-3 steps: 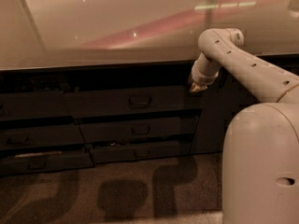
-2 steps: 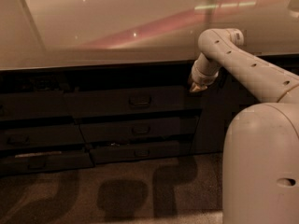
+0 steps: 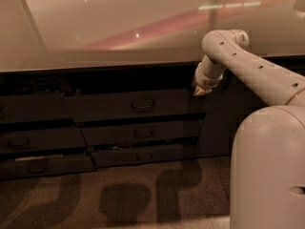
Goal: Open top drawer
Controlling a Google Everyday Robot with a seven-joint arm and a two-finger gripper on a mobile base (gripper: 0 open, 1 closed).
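Front of a dark cabinet bank under a pale, glossy countertop [image 3: 119, 27], seen from the robot's side. The top drawer [image 3: 105, 108] lies just beneath the counter's edge, in the middle of the scene; it is the tallest and widest front of its column and carries a small dark bar handle [image 3: 143, 104] at its centre. Whether this front is pulled out at all cannot be told. Below it sit two shallower, narrower fronts, the middle drawer [image 3: 119, 134] and the bottom drawer [image 3: 119, 156], each with a like handle. Further drawer fronts [image 3: 38, 140] stand in a column to the left, in deep shade. To the right of the drawers stands a plain dark panel [image 3: 214, 128]. The white arm [image 3: 257, 73] reaches in from the right, bends at a rounded joint high against the counter, and turns downward. Its gripper [image 3: 201, 90] points down at the upper right corner of the top drawer's front, well to the right of the handle and level with the front's upper edge. The claw is clenched; whether it touches the front cannot be told. The robot's pale rounded body [image 3: 267, 171] fills the near right corner. The speckled floor [image 3: 57, 209] in front of the cabinets bears broad dark shadows [image 3: 119, 202].
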